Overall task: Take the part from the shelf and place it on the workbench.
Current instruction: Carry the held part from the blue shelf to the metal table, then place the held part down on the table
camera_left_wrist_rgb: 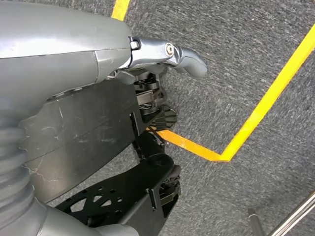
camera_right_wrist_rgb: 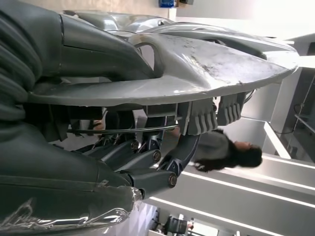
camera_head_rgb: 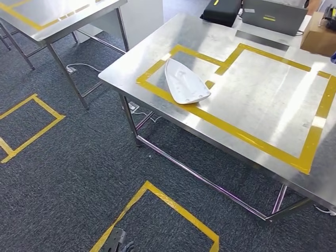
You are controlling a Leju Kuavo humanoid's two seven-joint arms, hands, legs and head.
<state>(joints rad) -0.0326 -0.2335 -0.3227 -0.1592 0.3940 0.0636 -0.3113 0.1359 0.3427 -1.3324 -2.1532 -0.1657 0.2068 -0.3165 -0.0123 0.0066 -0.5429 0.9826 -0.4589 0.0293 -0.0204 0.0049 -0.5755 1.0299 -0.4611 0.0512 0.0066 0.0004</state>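
Part on bench: a white, flat, iron-shaped part lies on the steel bench, near the bench's left corner, across the yellow tape outline at the outline's near-left side.
Long axis: it runs from the far left toward the near right of the bench top; the pointed tip aims toward the far edge, the broad rounded end toward the near edge.
Look of the part: smooth pale shell, slightly domed, with a thin raised rim along the broad end.
Right hand: the right hand holds a second part of the same pointed shape, grey-white and scuffed, pressed between the thumb and the dark fingers; its tip points away from the wrist.
Left hand: the left hand hangs over the carpet, thumb stretched out, fingers apart, nothing in it.
Bench top: brushed metal, glaring in the light; at its far edge sit a black case, a grey laptop and a cardboard box.
Room: dark grey carpet marked with yellow tape squares; a second steel table stands to the far left; white cables lie on the carpet under the tables.
Person: a person with long dark hair is seen past the right hand.
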